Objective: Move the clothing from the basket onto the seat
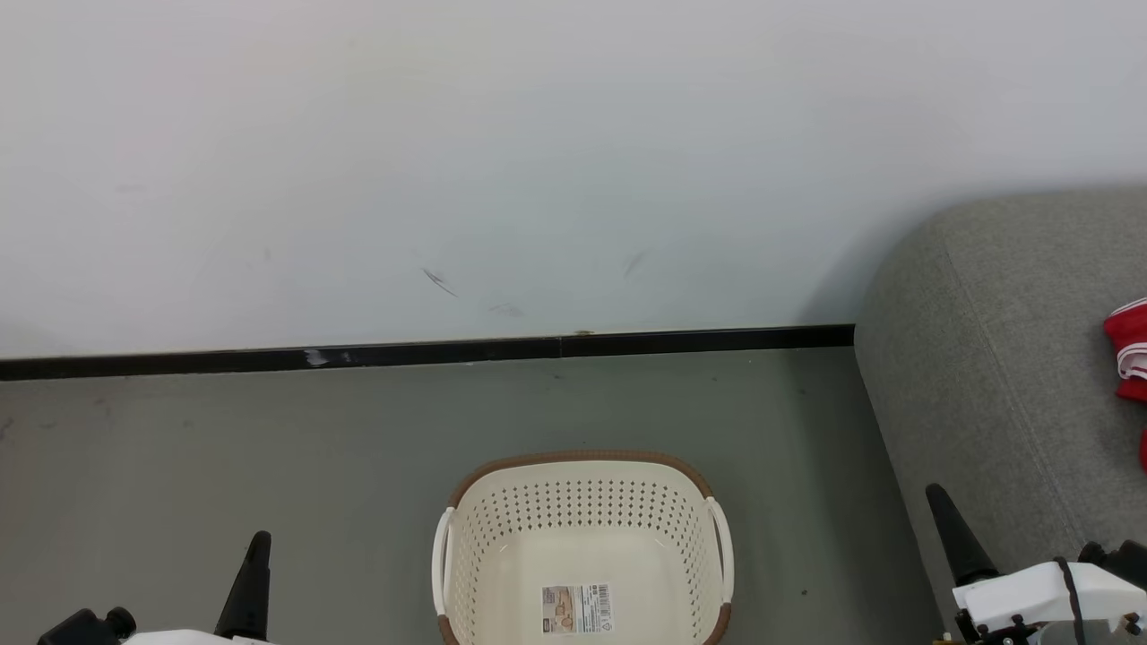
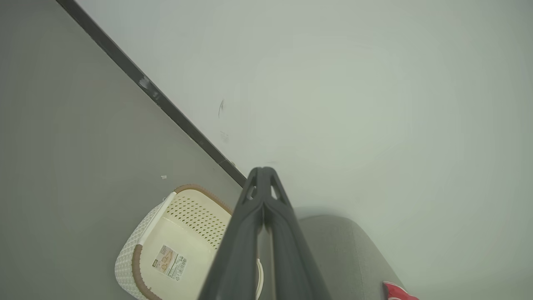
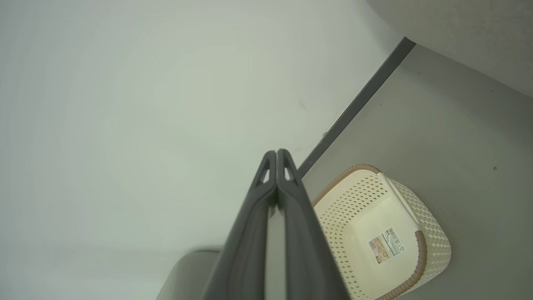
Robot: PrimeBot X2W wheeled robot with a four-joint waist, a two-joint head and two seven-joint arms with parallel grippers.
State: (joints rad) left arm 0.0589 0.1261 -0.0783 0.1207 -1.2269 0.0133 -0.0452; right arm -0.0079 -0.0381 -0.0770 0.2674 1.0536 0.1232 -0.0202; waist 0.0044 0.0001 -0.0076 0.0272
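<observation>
the clothing point(image 1: 1131, 348) lies on the seat point(image 1: 986, 376), a red bundle with striped white trim cut off by the head view's right edge. it is well apart from the basket point(image 1: 582, 459), which stands on the floor point(image 1: 224, 448) holding nothing but a label point(image 1: 578, 609) on its bottom. we judge the task all but done. our left jaws and right jaws are both pressed closed on nothing, the right ones near the seat's flank. what could go wrong: we cannot see how much cloth lies past the frame, so a loose part may slide off, and a careless swing of the right arm could snag the woven fabric. behind, a black skirting point(image 1: 448, 352) runs under a scuffed pale wall point(image 1: 538, 134).
</observation>
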